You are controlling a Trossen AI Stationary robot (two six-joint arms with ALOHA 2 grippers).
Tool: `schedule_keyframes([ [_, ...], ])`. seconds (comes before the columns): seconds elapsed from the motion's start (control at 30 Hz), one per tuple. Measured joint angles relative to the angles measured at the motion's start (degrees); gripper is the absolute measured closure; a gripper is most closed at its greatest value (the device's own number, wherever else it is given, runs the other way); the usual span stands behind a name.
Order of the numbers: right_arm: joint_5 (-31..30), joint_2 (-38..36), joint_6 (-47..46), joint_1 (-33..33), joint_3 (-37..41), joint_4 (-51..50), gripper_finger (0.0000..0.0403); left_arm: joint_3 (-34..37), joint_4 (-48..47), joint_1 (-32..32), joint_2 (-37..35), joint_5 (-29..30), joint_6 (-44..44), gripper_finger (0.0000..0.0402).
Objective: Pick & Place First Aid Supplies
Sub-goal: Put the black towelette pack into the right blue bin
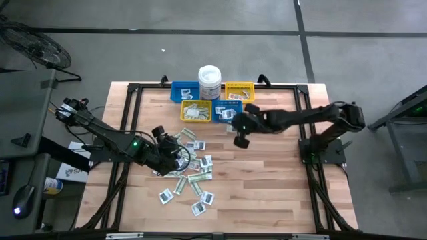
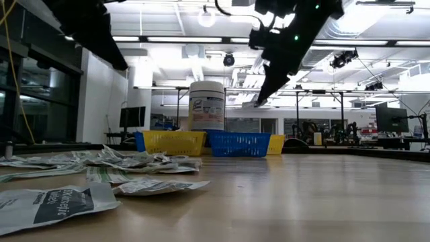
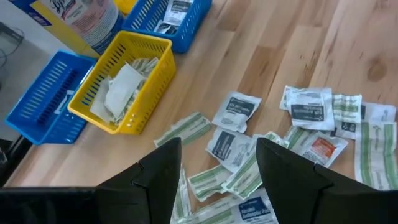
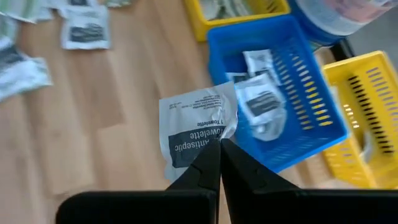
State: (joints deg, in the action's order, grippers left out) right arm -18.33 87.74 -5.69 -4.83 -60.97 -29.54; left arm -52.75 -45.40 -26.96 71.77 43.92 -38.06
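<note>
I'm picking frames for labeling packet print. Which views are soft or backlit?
Right wrist view: held white packet readable, blue bin behind slightly soft. Low view: arms silhouetted against ceiling lights, nearest packet blurred. Left wrist view: packets sharp, evenly lit.

Two dark jointed arms, green indicator lights, tapered matte-black gripper fingers (image 3: 161, 168).

Robotics lab: ceiling strip lights (image 2: 376, 42), monitors (image 2: 392, 119).
</note>
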Motion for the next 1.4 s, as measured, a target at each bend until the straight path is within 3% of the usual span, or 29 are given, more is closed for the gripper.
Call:
schedule_keyframes([
  [0.67, 17.6, 2.6, 28.9, -21.4, -0.1, 7.6, 0.0402, 0.0, 8.5, 0.0, 0.0, 3.2, -7.4, 0.0195],
  [0.93, 24.6, 7.7, 31.3, -23.8, -0.1, 14.7, 0.0403, 0.0, 9.3, 0.0, 0.0, 3.3, -12.8, 0.0195],
  [1.2, 25.5, 10.6, 31.3, -23.8, -0.1, 17.0, 0.0399, 0.0, 9.4, 0.0, 0.0, 3.2, -16.2, 0.0195],
  [1.4, 25.1, 10.7, 31.2, -23.8, -0.1, 16.7, 0.0357, 0.0, 9.4, 0.0, 0.0, 3.2, -16.5, 0.0195],
])
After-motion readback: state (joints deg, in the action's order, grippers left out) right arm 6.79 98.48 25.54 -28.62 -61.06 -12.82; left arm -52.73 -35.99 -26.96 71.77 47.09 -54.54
